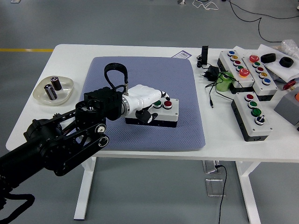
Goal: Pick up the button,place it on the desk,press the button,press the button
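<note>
A grey button box (164,113) with a black base lies on the blue mat (145,77) in the middle of the table. Its red button (168,104) and one green button (158,103) show; the rest of its top is hidden under my left hand. My left hand (150,99), white with black fingertips, lies flat over the box's left part, fingers stretched to the right with the tips close to the red button, thumb hanging down its front face. My right arm is out of view.
A dish (54,90) with two small batteries stands at the left. Three more button boxes (252,113) (237,65) (260,70), a green object (224,82), plugs and cables (209,73) crowd the right side. A black device (204,53) stands to the right of the mat's back right corner.
</note>
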`<state>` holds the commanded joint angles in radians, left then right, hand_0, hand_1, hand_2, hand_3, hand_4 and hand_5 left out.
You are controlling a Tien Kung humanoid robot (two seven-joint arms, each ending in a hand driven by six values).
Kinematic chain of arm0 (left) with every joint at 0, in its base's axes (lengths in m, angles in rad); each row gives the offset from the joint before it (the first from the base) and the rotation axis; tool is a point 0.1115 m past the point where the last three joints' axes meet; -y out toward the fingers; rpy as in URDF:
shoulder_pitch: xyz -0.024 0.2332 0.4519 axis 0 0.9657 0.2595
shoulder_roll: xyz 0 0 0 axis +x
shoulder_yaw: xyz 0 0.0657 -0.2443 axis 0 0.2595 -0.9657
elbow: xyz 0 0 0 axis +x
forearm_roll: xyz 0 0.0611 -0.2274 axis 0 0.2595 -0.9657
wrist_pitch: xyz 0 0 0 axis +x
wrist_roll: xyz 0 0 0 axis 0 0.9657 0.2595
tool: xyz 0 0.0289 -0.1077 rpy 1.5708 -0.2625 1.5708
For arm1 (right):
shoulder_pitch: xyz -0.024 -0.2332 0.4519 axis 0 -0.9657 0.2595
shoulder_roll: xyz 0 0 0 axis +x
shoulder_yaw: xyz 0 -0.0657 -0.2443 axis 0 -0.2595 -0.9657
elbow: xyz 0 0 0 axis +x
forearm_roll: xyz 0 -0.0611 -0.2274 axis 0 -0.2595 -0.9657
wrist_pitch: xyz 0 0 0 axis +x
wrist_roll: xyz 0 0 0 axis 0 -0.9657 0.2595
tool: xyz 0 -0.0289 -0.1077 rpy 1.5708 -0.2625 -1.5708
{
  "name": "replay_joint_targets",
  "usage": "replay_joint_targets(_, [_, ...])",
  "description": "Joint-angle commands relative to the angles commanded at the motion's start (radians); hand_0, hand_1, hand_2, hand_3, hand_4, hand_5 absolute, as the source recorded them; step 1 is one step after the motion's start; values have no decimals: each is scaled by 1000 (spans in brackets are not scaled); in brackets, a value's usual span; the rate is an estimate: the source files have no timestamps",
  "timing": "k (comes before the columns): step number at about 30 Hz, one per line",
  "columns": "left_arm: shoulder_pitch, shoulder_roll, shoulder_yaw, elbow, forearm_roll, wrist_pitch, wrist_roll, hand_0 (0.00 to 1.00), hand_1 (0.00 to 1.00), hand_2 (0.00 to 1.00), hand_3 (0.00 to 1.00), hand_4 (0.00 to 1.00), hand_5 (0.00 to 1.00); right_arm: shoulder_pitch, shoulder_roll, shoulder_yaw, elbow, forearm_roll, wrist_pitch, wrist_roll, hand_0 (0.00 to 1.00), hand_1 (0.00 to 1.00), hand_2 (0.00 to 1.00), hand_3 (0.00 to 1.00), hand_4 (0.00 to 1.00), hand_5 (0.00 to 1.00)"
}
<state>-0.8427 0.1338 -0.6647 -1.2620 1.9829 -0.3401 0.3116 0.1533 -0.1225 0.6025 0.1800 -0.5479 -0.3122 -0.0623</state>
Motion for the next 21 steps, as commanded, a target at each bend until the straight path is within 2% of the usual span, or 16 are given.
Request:
replay_joint_targets(10, [10,-13,8,37,-8,4,2,15,2,53,846,528,2,-3,-1,-3,0,0,0,0,656,574,609,649,281,282])
replay_joint_targets(21, [2,-10,10,17,18,-18,6,14,2,50,837,506,2,-5,-1,-2,0,1,0,0,656,574,609,648,280,281])
